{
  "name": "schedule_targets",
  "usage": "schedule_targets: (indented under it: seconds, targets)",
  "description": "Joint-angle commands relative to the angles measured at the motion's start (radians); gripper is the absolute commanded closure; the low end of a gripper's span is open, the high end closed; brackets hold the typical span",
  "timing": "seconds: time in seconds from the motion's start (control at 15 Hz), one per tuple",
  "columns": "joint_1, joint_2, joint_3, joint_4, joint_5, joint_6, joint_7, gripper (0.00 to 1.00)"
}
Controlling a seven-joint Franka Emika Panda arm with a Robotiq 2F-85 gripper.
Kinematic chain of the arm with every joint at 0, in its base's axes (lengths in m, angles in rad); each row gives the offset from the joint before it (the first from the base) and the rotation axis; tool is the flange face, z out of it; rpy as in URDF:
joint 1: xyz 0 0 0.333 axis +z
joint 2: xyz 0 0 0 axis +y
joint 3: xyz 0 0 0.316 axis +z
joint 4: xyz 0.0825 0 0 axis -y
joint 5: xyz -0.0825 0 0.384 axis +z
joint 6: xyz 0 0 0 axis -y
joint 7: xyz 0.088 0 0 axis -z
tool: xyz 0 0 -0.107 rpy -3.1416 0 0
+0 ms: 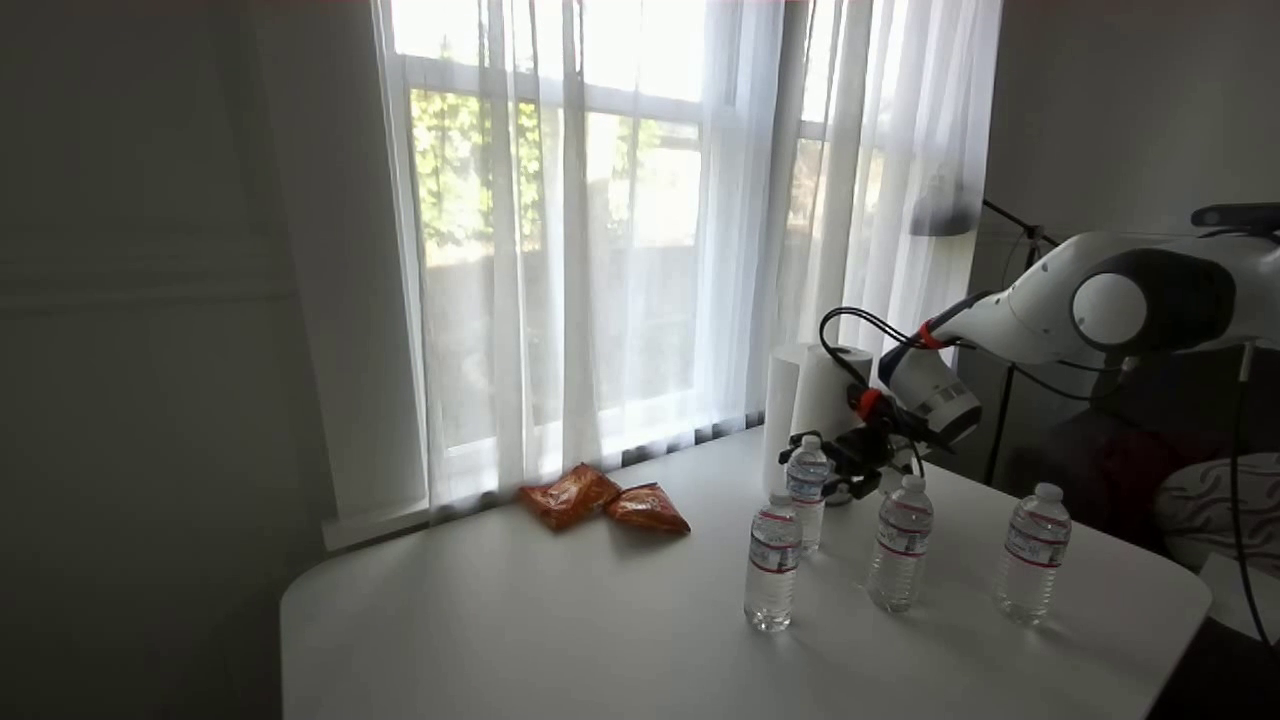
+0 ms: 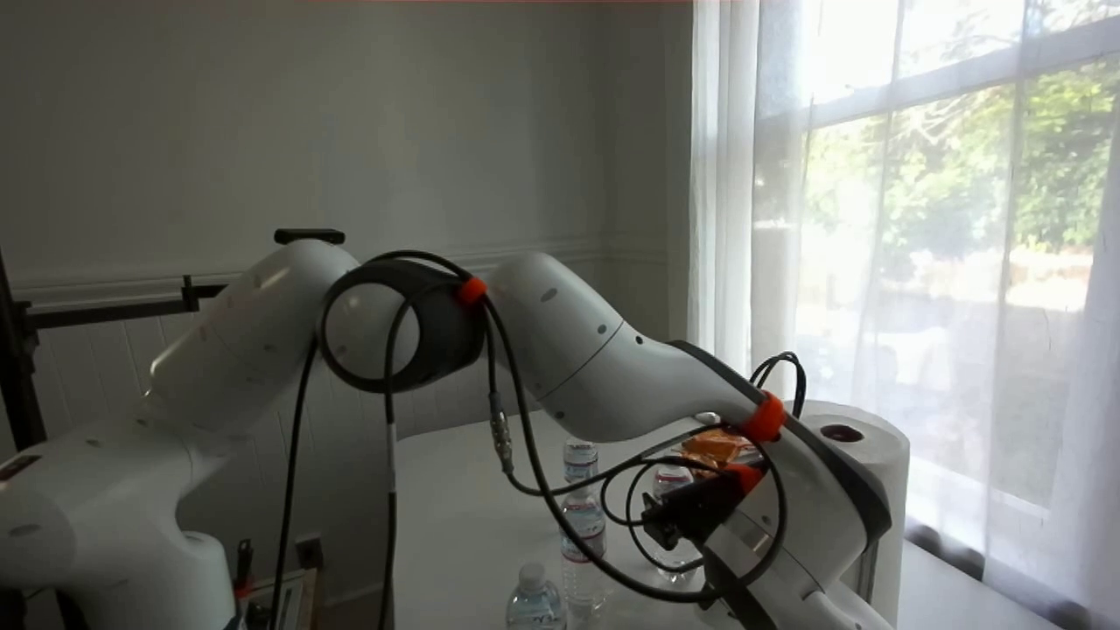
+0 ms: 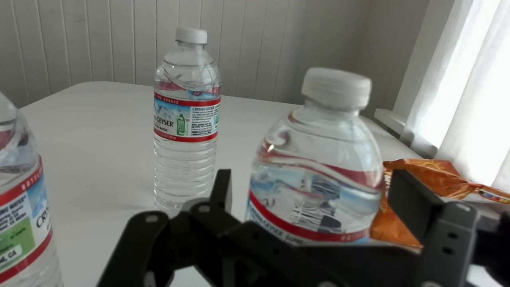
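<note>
The Robotiq gripper (image 3: 318,195) is spread wide, and a Crystal Geyser water bottle (image 3: 314,179) is between its two fingers (image 3: 222,189); in the wrist view a gap shows on either side of it. That bottle has a white cap (image 3: 336,87), looks slightly tilted in the wrist view, and rests on the white table (image 1: 500,640) in an exterior view. Beyond the fingers and left of them in the wrist view, a second bottle (image 3: 187,115) with a matching label stands upright. A third bottle (image 3: 24,211), cut off by that view's left edge, is nearer the camera. A fourth bottle (image 1: 1035,555), seen in an exterior view, is farther from the gripper than the third. Two crumpled orange snack bags (image 3: 428,175) lie past the finger at the right of the wrist view. Behind the gripper in an exterior view, a paper towel roll (image 1: 822,405) stands near sheer white curtains (image 1: 690,330).
</note>
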Motion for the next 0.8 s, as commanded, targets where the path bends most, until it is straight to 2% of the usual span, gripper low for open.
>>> schedule_targets:
  seconds: [0.0,0.73]
  targets:
    - [0.022,-0.022,-0.031,0.007,-0.028,-0.019,0.016,0.00]
    - [0.057,-0.118,-0.058,-0.025,-0.061,-0.006,0.066,0.00]
